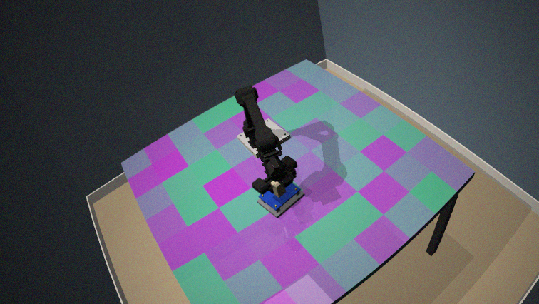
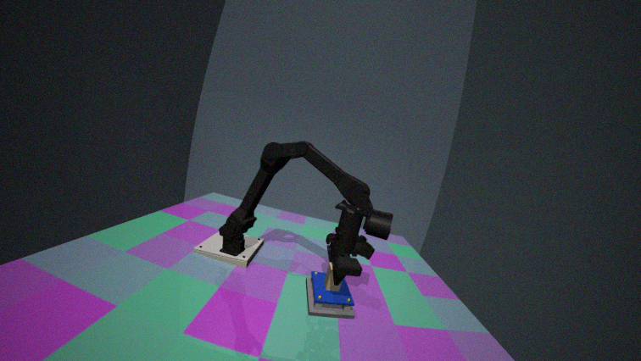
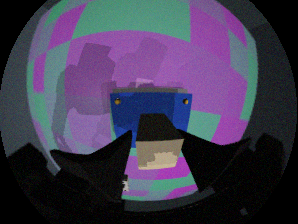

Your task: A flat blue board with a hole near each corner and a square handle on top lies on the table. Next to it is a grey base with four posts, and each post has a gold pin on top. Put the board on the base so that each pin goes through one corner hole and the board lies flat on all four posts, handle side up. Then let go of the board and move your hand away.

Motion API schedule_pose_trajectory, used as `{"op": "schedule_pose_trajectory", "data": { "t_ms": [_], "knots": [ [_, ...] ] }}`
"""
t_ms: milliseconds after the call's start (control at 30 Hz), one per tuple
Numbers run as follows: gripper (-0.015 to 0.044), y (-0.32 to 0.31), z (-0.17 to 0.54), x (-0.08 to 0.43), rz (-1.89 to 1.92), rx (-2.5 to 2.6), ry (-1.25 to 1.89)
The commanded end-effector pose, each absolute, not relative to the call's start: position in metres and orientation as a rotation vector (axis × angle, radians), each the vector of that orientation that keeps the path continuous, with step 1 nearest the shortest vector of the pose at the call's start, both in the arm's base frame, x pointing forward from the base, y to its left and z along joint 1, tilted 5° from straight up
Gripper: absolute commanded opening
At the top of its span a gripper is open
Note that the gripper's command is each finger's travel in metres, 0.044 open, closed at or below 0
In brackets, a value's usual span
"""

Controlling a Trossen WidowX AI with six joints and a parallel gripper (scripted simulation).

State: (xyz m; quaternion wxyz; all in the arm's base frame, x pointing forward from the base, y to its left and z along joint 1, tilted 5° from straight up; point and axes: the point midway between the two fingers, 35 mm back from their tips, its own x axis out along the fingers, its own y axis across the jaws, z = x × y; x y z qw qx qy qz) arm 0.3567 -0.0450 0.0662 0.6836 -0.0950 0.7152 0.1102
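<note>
The pincer (image 1: 278, 190) (image 2: 334, 277) (image 3: 154, 132) has slim gaps on both sides of the square handle (image 1: 277, 188) (image 2: 332, 279) (image 3: 159, 154) — room to slide straight up. Below, the blue board (image 1: 283, 198) (image 2: 331, 296) (image 3: 150, 107) blocks descent. Toward the worktop's (image 1: 326, 234) (image 2: 220, 309) (image 3: 135, 42) rear edge, the arm's pale base plate (image 1: 285, 135) (image 2: 203, 252) stands in the way.
</note>
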Motion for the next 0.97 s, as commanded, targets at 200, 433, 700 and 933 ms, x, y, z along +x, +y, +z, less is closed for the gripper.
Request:
{"op": "schedule_pose_trajectory", "data": {
  "t_ms": [200, 433, 700, 933],
  "knots": [
    [0.044, -0.045, 0.086, 0.358, 0.246, -0.214, 1.603],
    [0.044, -0.045, 0.106, 0.358, 0.247, -0.213, 1.604],
    [0.044, -0.046, 0.149, 0.357, 0.248, -0.213, 1.608],
    [0.044, -0.046, 0.149, 0.357, 0.248, -0.213, 1.608]
  ]
}}
